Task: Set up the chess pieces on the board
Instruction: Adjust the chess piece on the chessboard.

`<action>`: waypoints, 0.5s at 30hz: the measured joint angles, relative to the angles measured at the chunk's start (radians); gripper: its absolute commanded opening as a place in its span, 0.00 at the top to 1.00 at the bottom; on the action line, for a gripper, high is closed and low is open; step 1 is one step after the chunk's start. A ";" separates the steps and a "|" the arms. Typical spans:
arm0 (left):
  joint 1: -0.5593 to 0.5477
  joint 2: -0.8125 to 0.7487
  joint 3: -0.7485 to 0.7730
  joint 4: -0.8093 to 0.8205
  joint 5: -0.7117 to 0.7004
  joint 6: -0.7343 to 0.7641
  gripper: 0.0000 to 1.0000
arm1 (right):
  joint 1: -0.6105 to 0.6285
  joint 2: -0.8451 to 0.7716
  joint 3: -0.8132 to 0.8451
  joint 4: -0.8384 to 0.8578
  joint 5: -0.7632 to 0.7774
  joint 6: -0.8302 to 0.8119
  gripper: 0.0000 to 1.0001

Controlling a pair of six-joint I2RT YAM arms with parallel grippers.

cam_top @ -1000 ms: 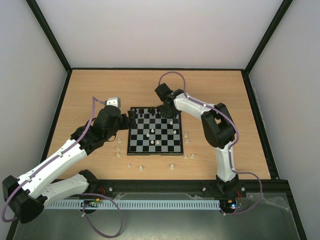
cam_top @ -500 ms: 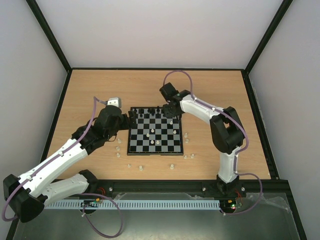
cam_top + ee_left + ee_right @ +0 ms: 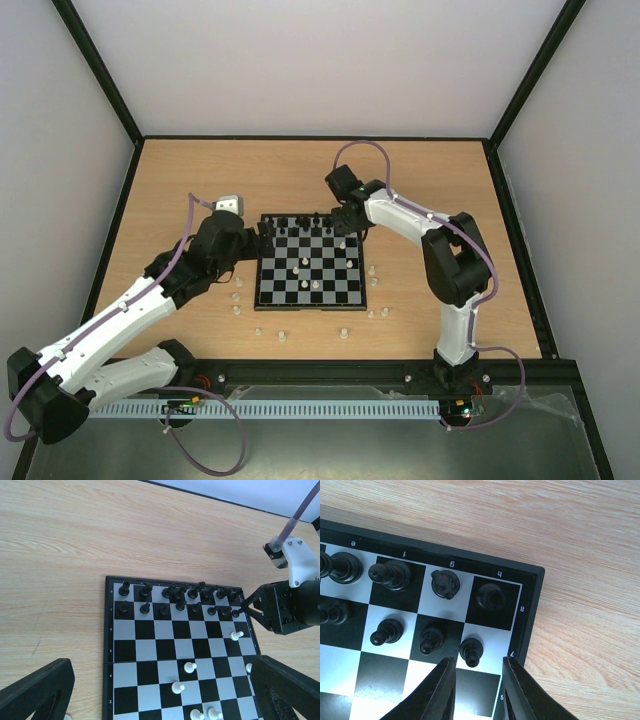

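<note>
The board (image 3: 258, 290) lies mid-table. Black chess pieces (image 3: 145, 608) fill its two far rows, and a few white ones (image 3: 189, 667) stand scattered mid-board. My right gripper (image 3: 477, 675) hovers open over the board's far right corner (image 3: 530, 610). A black pawn (image 3: 471, 651) stands just ahead of its fingertips, not between them. In the top view that gripper (image 3: 350, 222) is at the board's far right edge. My left gripper (image 3: 160, 695) is wide open and holds nothing. It sits at the board's far left corner (image 3: 262, 232), looking across the board (image 3: 106, 630).
Loose white pieces lie on the wooden table off the board: some to its right (image 3: 372, 270) (image 3: 384, 312), some in front (image 3: 344, 332) (image 3: 281, 335), some to its left (image 3: 237, 310). Black frame rails edge the table (image 3: 130, 200).
My right gripper has shifted right along the board's far edge to the corner, and its jaws have parted a little. The left arm has not moved.
</note>
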 measured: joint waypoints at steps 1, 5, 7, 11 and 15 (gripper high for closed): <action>0.000 0.000 0.000 0.000 0.000 0.000 0.01 | 0.000 0.000 0.000 0.002 0.000 0.000 0.74; 0.000 0.000 0.000 0.000 0.000 0.000 0.01 | 0.000 0.016 0.000 0.011 -0.002 0.000 0.76; 0.000 0.000 0.000 0.000 0.000 0.000 0.00 | 0.000 0.022 0.000 0.012 -0.004 0.000 0.76; 0.000 0.000 0.000 0.000 0.000 0.000 0.01 | -0.001 0.038 0.000 0.014 -0.008 0.000 0.82; 0.000 0.000 0.000 0.000 0.000 0.000 0.01 | -0.004 0.040 0.000 0.015 -0.009 0.000 0.87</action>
